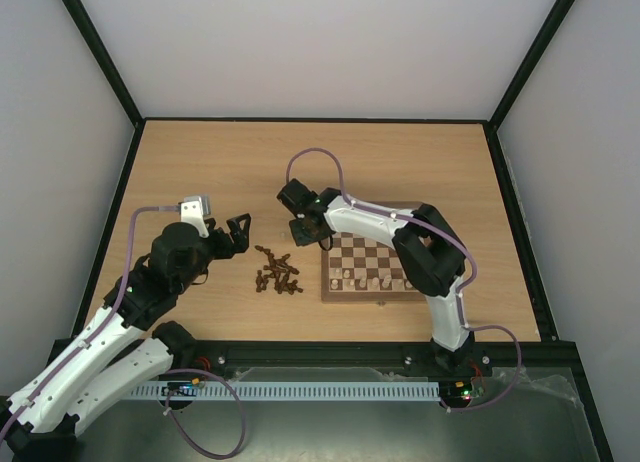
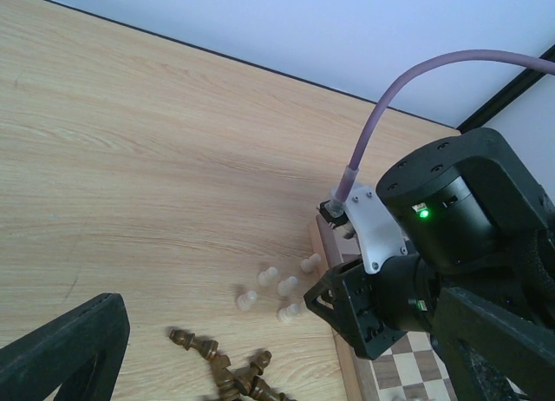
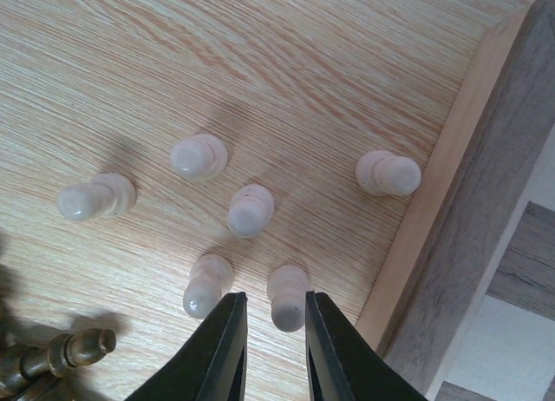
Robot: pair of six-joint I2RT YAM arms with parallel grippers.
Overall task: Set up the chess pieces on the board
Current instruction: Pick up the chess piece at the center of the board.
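Observation:
The board [image 1: 371, 295] lies right of centre, with pale chess pieces [image 1: 370, 279] standing along its near rows. Several pale pawns [image 3: 250, 210] lie and stand on the table just off the board's frame [image 3: 486, 158]. My right gripper [image 3: 273, 340] reaches down over them, its jaws narrow on either side of one pale pawn [image 3: 288, 297]. A small gap still shows beside that pawn. A heap of dark brown pieces [image 1: 277, 272] lies left of the board. My left gripper [image 1: 238, 232] hovers open left of the heap, holding nothing.
Black rails edge the wooden table [image 1: 200, 172]. The right arm [image 1: 430, 252] arches over the board's far left corner. In the left wrist view the right gripper's body [image 2: 451, 245] and its purple cable [image 2: 373, 141] stand beside the pale pawns [image 2: 277, 285].

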